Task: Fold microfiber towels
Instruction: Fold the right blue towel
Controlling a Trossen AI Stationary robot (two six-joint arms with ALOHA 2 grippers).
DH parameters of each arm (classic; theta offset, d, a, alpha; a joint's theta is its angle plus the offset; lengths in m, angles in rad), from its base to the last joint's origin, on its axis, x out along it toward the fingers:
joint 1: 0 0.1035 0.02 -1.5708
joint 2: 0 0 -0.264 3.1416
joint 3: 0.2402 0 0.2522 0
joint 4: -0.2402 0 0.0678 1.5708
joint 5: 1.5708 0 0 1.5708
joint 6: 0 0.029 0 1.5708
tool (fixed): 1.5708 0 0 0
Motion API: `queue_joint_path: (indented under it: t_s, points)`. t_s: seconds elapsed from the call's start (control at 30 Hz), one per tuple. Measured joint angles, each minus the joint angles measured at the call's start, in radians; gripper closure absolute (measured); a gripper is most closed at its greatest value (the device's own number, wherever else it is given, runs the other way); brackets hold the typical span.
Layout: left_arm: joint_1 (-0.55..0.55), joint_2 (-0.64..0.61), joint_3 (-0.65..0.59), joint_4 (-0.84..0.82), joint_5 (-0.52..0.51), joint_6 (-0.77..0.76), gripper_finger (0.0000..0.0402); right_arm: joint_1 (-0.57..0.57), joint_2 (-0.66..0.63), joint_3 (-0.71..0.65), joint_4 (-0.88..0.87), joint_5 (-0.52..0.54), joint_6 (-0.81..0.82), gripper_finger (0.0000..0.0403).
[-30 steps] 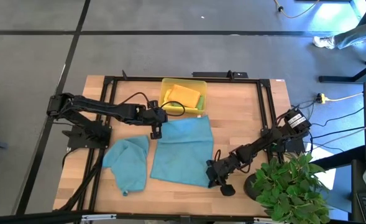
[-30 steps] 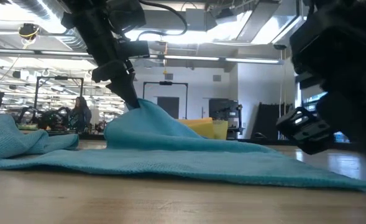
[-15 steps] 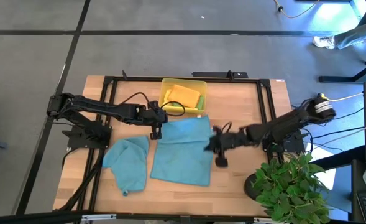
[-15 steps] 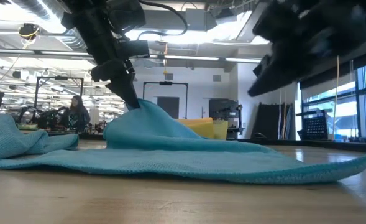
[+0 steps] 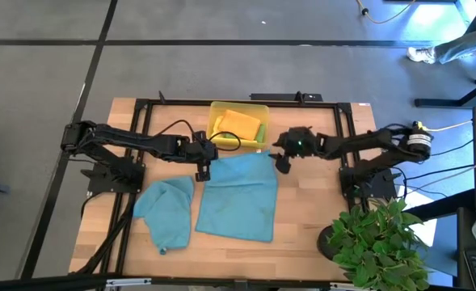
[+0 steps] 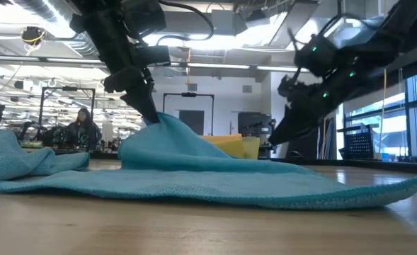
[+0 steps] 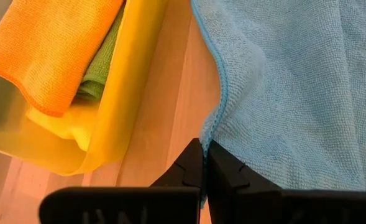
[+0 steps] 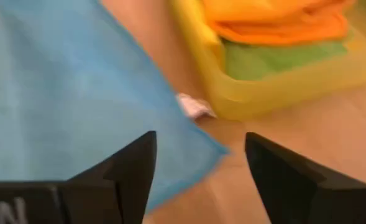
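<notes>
A flat teal-blue microfiber towel (image 5: 238,196) was spread at the centre of the light wooden table (image 5: 318,218), with a second, crumpled teal-blue towel (image 5: 165,212) lying just beside it at its 9 o'clock. The spread towel's corner at 11 o'clock was pinched and lifted by the left gripper (image 5: 202,170), whose jaws were pressed fully together on the cloth's hem, as was seen in the left wrist view (image 7: 202,163). The right gripper (image 5: 284,161) was positioned over the towel's 1 o'clock corner with its jaws spread wide and nothing between them; in the right wrist view that corner (image 8: 210,149) lay flat on the wood, below and between the two dark fingers (image 8: 133,163). At the towel's 12 o'clock stood a translucent yellow plastic tray (image 5: 215,113), in which a folded orange towel (image 8: 276,18) was stacked on a green one (image 8: 276,59).
</notes>
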Motion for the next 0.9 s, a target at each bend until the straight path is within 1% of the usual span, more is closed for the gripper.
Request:
queue_joint_path:
  t_s: [0.07, 0.17, 0.27, 0.5, 0.67, 0.77, 0.83, 0.9]
  points:
    - [0.000, 0.000, 0.000, 0.000, 0.000, 0.000, 0.0401, -0.047, 0.040, 0.019, -0.001, -0.027, -0.028, 0.0144]
    - [0.000, 0.000, 0.000, 0.000, 0.000, 0.000, 0.0401, -0.114, 0.100, 0.056, 0.002, -0.137, -0.037, 0.0139]
    - [0.000, 0.000, 0.000, 0.000, 0.000, 0.000, 0.0401, -0.162, 0.165, 0.092, 0.002, -0.246, -0.065, 0.0142]
    - [-0.003, 0.000, 0.000, -0.001, 0.002, 0.000, 0.0401, -0.214, 0.279, 0.152, 0.003, -0.375, -0.109, 0.0153]
    - [-0.002, 0.000, 0.000, -0.004, 0.003, 0.006, 0.0401, -0.224, 0.302, 0.155, -0.032, -0.439, -0.145, 0.0159]
    - [-0.002, 0.000, 0.000, -0.010, 0.003, 0.006, 0.0402, -0.224, 0.302, 0.157, -0.054, -0.447, -0.169, 0.0166]
    - [-0.002, 0.000, 0.000, -0.010, 0.003, 0.006, 0.0401, -0.224, 0.302, 0.157, -0.061, -0.446, -0.190, 0.0177]
    - [-0.002, 0.000, 0.000, -0.010, 0.003, 0.006, 0.0402, -0.225, 0.302, 0.157, -0.065, -0.446, -0.208, 0.0196]
